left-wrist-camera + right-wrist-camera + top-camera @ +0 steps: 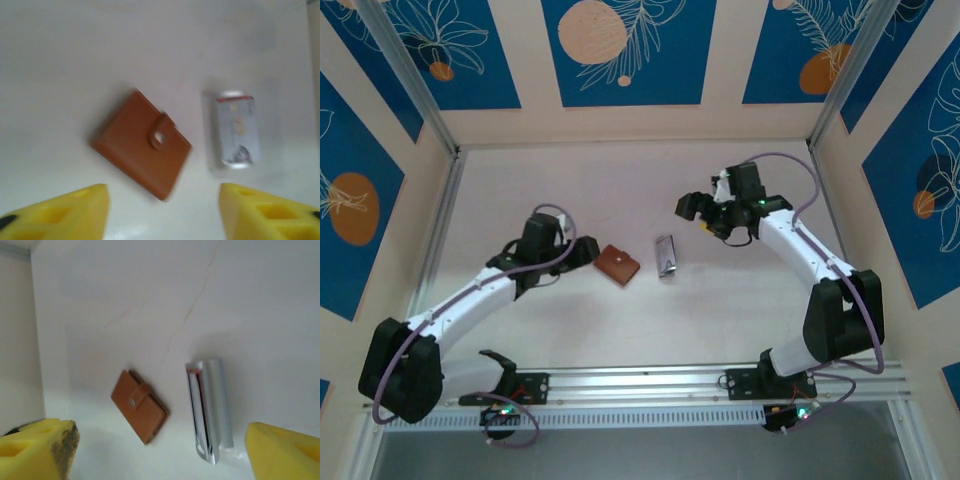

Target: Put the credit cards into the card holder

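Fingers of left gripper (167, 212) spread, empty. Card holder (140, 145) lies snapped shut just ahead of them, with silvery-grey piece (237, 131) ahead of the right finger. Right gripper (161, 452) fingers likewise spread, empty. No card loaded; holder not yet opened.

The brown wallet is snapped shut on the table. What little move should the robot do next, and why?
Probably the left gripper should ease down onto the wallet to take hold of it. The gripper is open and holds nothing, and the wallet lies closed just ahead of it, its snap button fastened. It likely has to be opened before any card can go in.
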{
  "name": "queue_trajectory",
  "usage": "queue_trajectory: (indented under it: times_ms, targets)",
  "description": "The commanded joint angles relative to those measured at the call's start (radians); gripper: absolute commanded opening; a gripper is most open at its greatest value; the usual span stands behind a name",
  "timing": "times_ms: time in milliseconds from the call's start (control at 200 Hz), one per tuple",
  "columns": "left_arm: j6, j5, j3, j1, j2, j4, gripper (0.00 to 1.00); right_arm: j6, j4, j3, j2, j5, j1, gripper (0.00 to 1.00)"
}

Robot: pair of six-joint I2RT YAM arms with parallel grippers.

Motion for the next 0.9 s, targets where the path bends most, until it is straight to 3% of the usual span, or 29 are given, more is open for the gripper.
queue_trajectory:
  times_ms: [0,170,330,650,815,895]
  targets:
    - [-0.169,0.012,-0.066,-0.045,0.053,0.127,0.47,-0.032,-0.093,0.046,-0.006,0.082,0.078,0.77]
    - [-0.218,0.029,-0.089,-0.076,0.191,0.256,0.34,-0.069,-0.143,0.088,0.017,0.150,0.198,0.62]
    - [-0.231,0.005,-0.084,-0.076,0.299,0.304,0.29,-0.089,-0.164,0.113,0.044,0.170,0.256,0.59]
    - [-0.159,-0.032,-0.014,-0.019,0.429,0.317,0.28,-0.173,-0.181,0.179,0.148,0.285,0.385,0.60]
    - [-0.101,-0.038,0.057,0.016,0.481,0.283,0.27,-0.195,-0.217,0.249,0.244,0.346,0.406,0.44]
    - [-0.089,-0.025,0.077,0.029,0.488,0.280,0.27,-0.204,-0.225,0.287,0.292,0.379,0.416,0.42]
